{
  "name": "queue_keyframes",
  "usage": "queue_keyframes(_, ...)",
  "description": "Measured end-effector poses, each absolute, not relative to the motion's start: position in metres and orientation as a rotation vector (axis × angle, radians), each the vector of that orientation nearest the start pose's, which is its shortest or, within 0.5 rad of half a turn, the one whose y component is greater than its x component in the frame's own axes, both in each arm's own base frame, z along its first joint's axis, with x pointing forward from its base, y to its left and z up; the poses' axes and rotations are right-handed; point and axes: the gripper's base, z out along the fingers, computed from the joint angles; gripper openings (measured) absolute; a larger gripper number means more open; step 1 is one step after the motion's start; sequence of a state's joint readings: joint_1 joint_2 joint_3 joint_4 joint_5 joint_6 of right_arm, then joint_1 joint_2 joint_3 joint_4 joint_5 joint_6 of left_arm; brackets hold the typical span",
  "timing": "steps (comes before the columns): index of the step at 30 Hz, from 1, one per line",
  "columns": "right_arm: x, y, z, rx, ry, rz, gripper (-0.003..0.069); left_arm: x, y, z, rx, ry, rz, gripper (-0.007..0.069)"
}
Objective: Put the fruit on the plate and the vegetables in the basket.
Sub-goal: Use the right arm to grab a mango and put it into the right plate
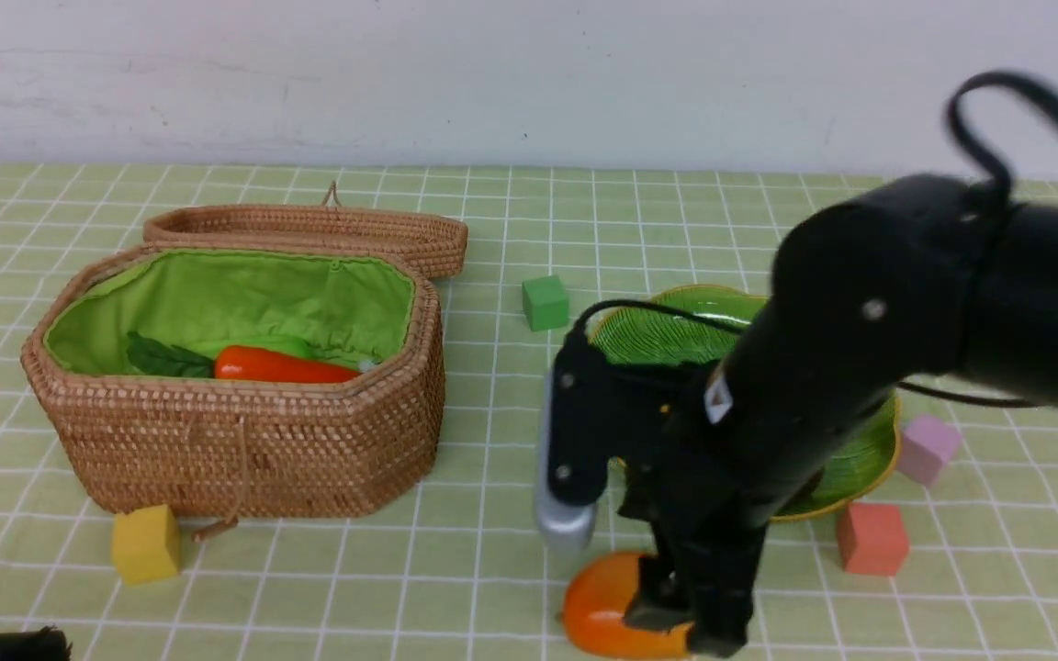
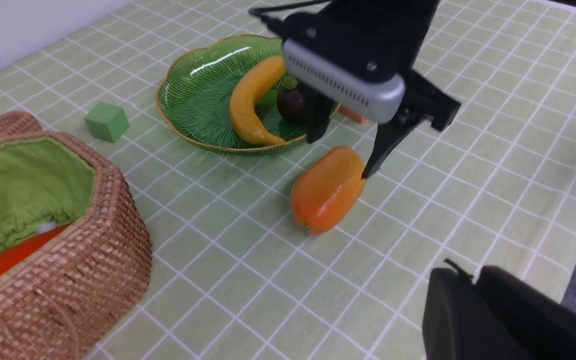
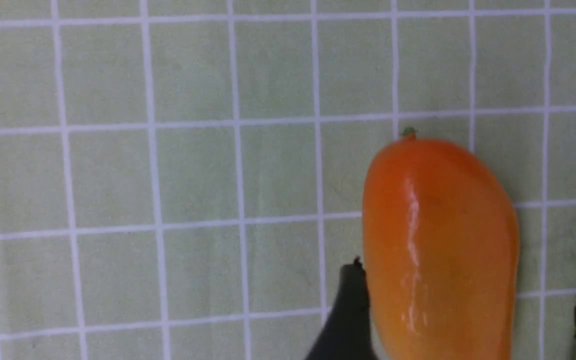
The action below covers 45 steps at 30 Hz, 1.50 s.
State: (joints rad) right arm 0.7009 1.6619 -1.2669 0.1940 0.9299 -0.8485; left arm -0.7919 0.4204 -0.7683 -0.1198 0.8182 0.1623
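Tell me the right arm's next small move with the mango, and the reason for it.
Probably lower the open right claw to the mango. Its fingers are spread above the fruit, which lies on the cloth outside the plate, where the banana and mangosteen already sit. The mango looks like the last fruit left to move.

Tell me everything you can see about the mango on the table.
The mango is an oval, glossy orange-yellow toy that looks like plastic, with a tiny green stem nub at one end. It lies on its side on the checked tablecloth, just outside the green plate. The right pincer is over it with fingers open; contact is unclear.
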Motion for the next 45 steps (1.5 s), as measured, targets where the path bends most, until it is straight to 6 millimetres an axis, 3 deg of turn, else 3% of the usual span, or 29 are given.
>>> queue_keyframes(2, 0.254, 0.231, 0.251, -1.894, 2.094, 0.183, 0.066, 0.037, -0.048, 0.365, 0.896, 1.781, -0.55, 0.0057)
queue_keyframes(5, 0.258, 0.229, 0.239, -1.936, 2.129, 0.12, 0.0674, 0.036, -0.048, 0.364, 0.901, 1.79, -0.548, 0.0057)
queue_keyframes(12, 0.266, 0.224, 0.225, -1.924, 2.225, -0.019, 0.0662, 0.036, -0.048, 0.364, 0.905, 1.796, -0.547, 0.0057)
queue_keyframes(29, 0.284, 0.23, 0.169, -2.016, 2.266, -0.051, 0.0629, 0.036, -0.048, 0.363, 0.909, 1.798, -0.544, 0.0057)
queue_keyframes(34, 0.284, 0.23, 0.166, -2.026, 2.277, -0.05, 0.0561, 0.036, -0.048, 0.363, 0.909, 1.798, -0.544, 0.0057)
queue_keyframes(40, 0.279, 0.229, 0.168, -2.004, 2.341, -0.002, 0.0561, 0.036, -0.048, 0.363, 0.91, 1.797, -0.543, 0.0057)
queue_keyframes(42, 0.277, 0.23, 0.174, -1.971, 2.364, 0.023, 0.0561, 0.036, -0.048, 0.363, 0.911, 1.797, -0.543, 0.0057)
queue_keyframes(45, 0.273, 0.231, 0.202, -1.871, 2.407, 0.091, 0.0561, 0.036, -0.048, 0.363, 0.911, 1.797, -0.543, 0.0057)
